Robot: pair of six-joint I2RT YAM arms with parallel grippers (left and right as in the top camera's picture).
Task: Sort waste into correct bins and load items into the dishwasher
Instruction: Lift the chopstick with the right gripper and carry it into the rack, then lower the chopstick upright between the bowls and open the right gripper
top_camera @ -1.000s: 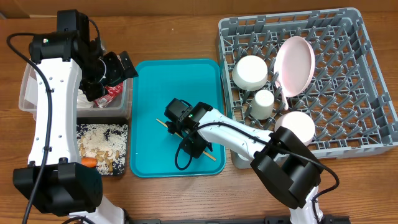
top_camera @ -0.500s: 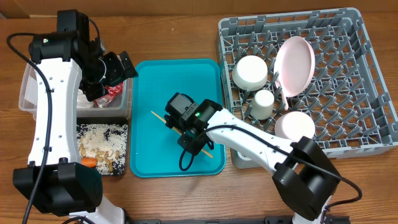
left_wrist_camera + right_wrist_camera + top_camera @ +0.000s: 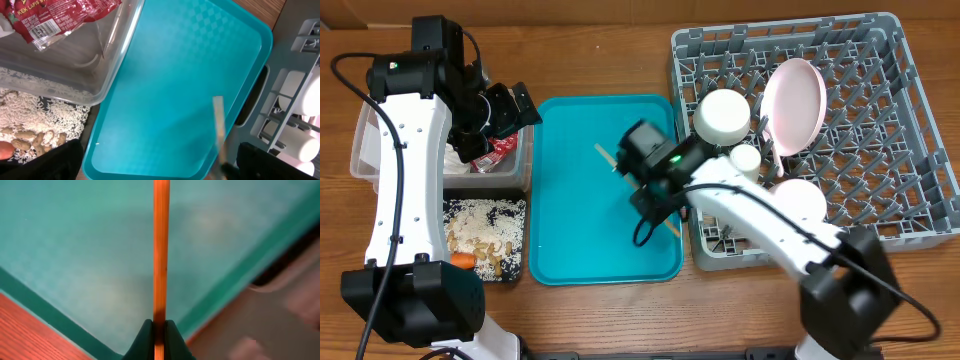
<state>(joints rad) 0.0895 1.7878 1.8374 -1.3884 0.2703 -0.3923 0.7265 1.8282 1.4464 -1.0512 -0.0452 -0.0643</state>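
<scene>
The right gripper [image 3: 159,325] is pressed together on the thin wooden chopstick [image 3: 161,255], its fingertips meeting either side of the shaft. From above, a length of stick shows on each side of the jaws, so the hold sits near the middle. Directly under the gripper lies the teal tray [image 3: 570,230], and the stick looks to be clear of its floor. The grey dish rack [image 3: 920,100] stands just beside the gripper, on the side away from the other arm.

The chopstick is probably very light and stiff, but narrow and smooth. A two-finger pinch can let it swivel or roll, and a knock on either free end would lever it round. A mid-length hold balances it best. It is also thin enough to drop through the rack's grid, so where it is let go matters.

The left gripper [image 3: 508,118] is spread wide and holds nothing. It hovers over the clear tub [image 3: 365,150] with the red wrapper [image 3: 55,20] beneath it.
</scene>
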